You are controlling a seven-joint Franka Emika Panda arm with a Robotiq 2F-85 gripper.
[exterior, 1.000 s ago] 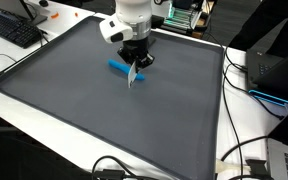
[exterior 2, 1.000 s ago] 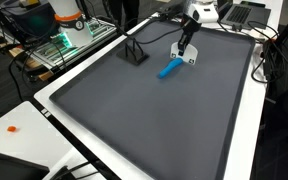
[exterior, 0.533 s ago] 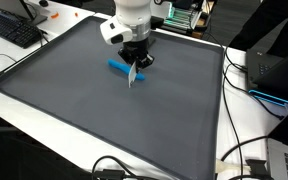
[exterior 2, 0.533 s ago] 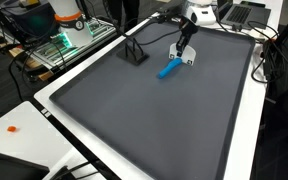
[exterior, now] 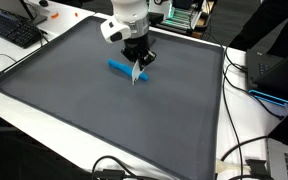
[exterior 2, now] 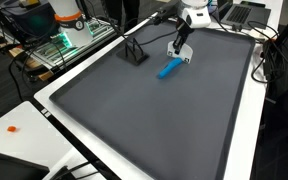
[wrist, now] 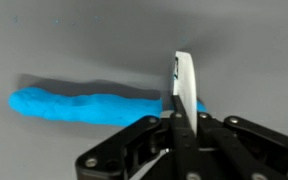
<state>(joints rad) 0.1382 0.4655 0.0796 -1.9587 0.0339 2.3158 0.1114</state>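
My gripper is shut on a thin white flat blade that points down at the grey mat. A blue lumpy roll lies on the mat beside the blade. In the wrist view the blade stands edge-on at the right end of the blue roll, with the gripper closed around its base. In an exterior view the gripper holds the blade over the roll near its far end. I cannot tell whether the blade touches the roll.
A black stand sits on the mat near its far edge. A keyboard lies off the mat, a laptop and cables beside it. A rack with green boards stands by the table.
The gripper with the white blade has shifted slightly along the blue roll toward its end. That end of the roll has moved slightly; the rest has not moved.
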